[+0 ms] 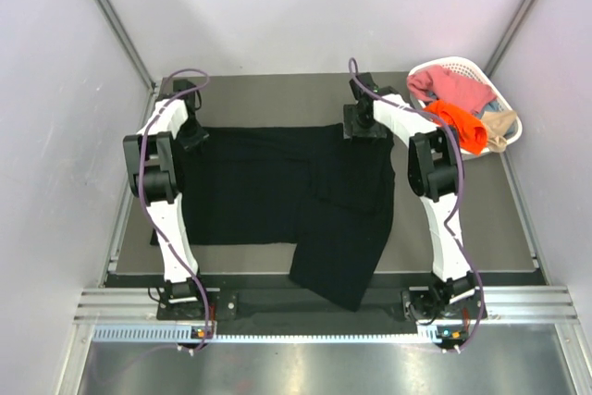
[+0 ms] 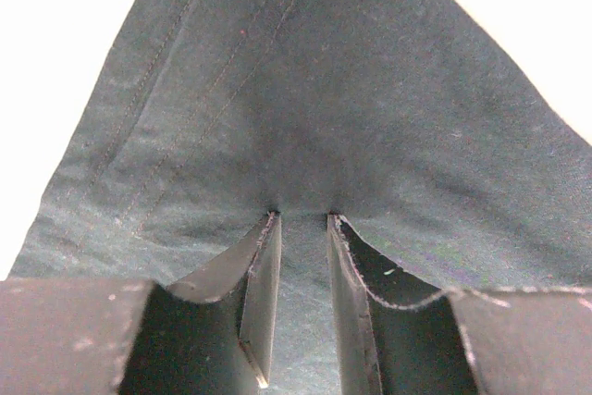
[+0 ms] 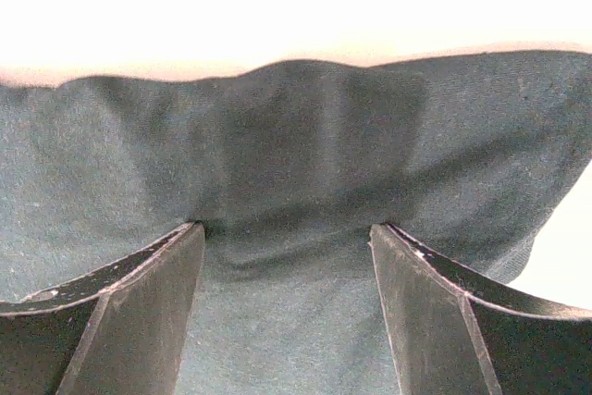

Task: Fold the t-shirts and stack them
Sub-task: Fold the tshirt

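Two pincers stand on the 12 o'clock edge of the black t-shirt (image 1: 268,187), which lies spread on the surface (image 1: 472,219) with its long axis running from 9 to 3 o'clock. One flap extends toward 6 o'clock and overhangs the near edge of the surface. The left pincer (image 1: 191,133) sits at the 10 o'clock corner, its jaws nearly together with cloth lying flat beneath them. The right pincer (image 1: 363,127) sits near 1 o'clock, its jaws spread wide, its fingers (image 3: 157,275) resting against cloth without a confirmed grip. Each arm is nearest its own corner. The fold probably runs from 12 toward 6 o'clock, and little bare surface remains there. The white basket (image 1: 462,62) at 2 o'clock holds the pink t-shirt (image 1: 453,88), orange t-shirt (image 1: 460,122) and beige t-shirt (image 1: 499,127). It stands just beside the right arm and limits outward swing.
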Action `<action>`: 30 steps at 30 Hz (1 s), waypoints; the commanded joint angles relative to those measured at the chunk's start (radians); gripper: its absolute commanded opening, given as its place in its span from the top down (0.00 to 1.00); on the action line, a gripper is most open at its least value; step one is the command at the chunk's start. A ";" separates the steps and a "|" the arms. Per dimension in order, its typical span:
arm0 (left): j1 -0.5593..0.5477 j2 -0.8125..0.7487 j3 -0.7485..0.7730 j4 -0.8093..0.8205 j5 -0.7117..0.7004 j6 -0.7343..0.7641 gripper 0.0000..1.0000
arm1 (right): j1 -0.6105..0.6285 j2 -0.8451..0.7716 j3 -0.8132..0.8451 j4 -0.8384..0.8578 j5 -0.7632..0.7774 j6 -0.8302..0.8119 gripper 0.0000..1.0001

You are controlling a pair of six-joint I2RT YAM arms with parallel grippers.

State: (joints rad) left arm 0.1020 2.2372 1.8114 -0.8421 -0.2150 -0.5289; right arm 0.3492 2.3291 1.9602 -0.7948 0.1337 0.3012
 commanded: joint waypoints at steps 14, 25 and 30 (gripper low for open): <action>0.042 0.252 0.256 0.166 0.120 0.009 0.68 | -0.079 0.257 0.328 0.080 -0.005 0.072 0.25; 0.041 0.030 0.291 0.077 0.036 0.073 0.58 | -0.118 0.136 0.447 -0.056 -0.108 0.001 0.16; 0.038 -0.247 0.100 0.063 -0.027 0.066 0.52 | -0.105 -0.055 0.390 -0.161 -0.042 -0.036 0.13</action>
State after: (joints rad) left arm 0.1368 2.2211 1.9568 -0.7895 -0.1734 -0.4725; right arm 0.2314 2.4794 2.3455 -0.8841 0.0490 0.3061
